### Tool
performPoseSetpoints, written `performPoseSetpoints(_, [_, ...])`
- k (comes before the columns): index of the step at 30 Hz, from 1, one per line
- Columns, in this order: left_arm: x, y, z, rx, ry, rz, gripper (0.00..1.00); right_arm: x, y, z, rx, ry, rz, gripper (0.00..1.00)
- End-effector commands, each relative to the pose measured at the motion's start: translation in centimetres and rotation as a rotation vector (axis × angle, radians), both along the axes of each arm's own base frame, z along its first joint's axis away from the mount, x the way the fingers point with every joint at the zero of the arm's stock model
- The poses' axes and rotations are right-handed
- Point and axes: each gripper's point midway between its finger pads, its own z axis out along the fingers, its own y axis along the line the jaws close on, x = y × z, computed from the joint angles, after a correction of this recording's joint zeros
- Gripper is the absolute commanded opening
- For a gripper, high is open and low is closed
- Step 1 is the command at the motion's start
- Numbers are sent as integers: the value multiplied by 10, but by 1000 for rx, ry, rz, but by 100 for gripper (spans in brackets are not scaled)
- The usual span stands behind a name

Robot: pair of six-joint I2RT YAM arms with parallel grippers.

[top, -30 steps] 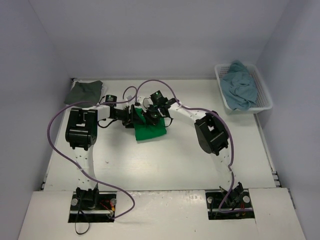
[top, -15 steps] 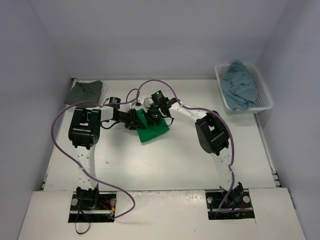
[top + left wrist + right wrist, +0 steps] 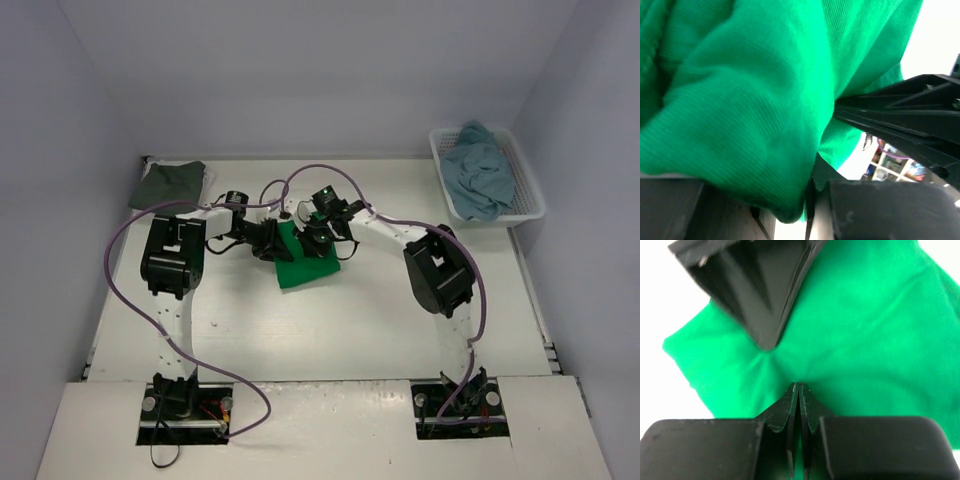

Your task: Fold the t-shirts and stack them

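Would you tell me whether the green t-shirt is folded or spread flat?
Folded: the green t-shirt lies as a small compact rectangle, not spread.

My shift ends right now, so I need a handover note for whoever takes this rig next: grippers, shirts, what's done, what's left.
Grippers: the left gripper is shut on the green t-shirt mid-table. The right gripper is shut, empty, over the same shirt.
Shirts: the grey t-shirt lies folded in the far left corner. The teal-blue t-shirt is crumpled in the basket.
Done: grey folded.
Left: finish green, stack it, then teal-blue.
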Motion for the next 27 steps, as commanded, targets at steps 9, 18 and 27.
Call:
performPoseSetpoints(9, [40, 57, 42, 293, -248, -71, 0, -12, -54, 104, 34, -134, -83, 39])
performPoseSetpoints(18, [54, 76, 72, 412, -358, -144, 0, -5, -96, 106, 51, -145, -159, 22])
performPoseSetpoints(27, [66, 113, 95, 631, -474, -199, 0, -8, -105, 112, 72, -171, -160, 18])
